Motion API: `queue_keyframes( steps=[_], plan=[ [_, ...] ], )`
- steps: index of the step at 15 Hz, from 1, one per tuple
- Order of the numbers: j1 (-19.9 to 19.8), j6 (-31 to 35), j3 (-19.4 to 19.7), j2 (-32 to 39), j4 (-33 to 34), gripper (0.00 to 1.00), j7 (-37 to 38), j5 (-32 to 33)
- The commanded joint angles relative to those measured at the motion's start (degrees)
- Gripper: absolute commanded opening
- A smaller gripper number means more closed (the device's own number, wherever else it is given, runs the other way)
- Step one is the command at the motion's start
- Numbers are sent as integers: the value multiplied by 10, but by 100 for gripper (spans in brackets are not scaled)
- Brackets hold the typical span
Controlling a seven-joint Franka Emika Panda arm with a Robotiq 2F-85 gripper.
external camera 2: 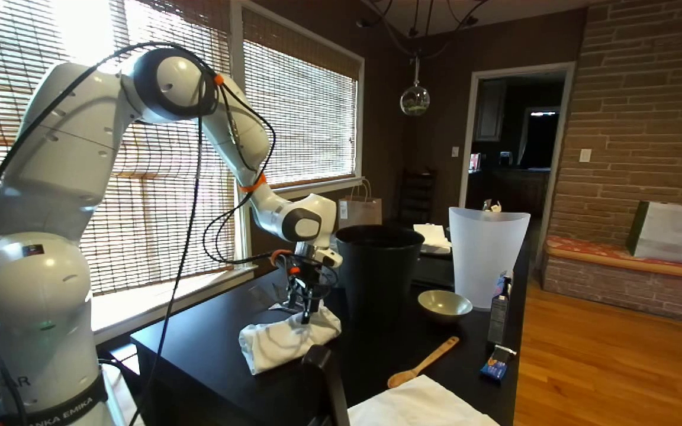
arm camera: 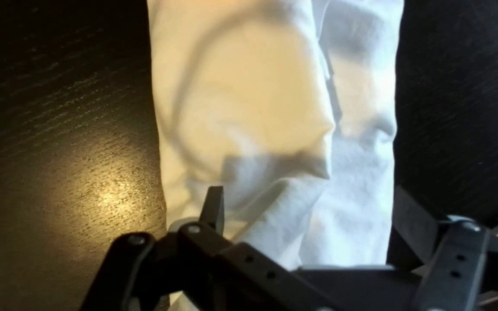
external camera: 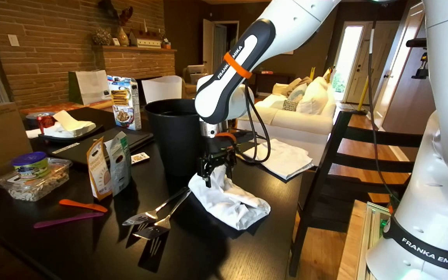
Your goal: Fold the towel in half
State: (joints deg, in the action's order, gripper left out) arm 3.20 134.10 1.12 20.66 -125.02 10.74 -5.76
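Towel (external camera: pixel 230 206) near black bin (external camera: pixel 175 144); 1 clear box (external camera: pixel 6 182) holds pale pieces (external camera: pixel 37 191).

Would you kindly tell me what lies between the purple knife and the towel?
Two metal spatulas lie between the purple knife and the towel, their handles pointing toward the towel. This shows in an exterior view.
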Motion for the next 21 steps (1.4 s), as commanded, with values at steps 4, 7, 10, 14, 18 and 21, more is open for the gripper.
queue_keyframes(
  steps=[4,7,10,14,18,21],
  plan=[
    [-12,-60,10,-61,-7,100,-12,29],
    [-24,-88,12,-98,0,100,-27,24],
    [-33,-112,14,-132,9,100,-37,23],
    [-44,-147,14,-163,21,100,-56,18],
    [-50,-191,15,-170,41,100,-68,17],
    [-49,-185,14,-166,40,100,-58,17]
  ],
)
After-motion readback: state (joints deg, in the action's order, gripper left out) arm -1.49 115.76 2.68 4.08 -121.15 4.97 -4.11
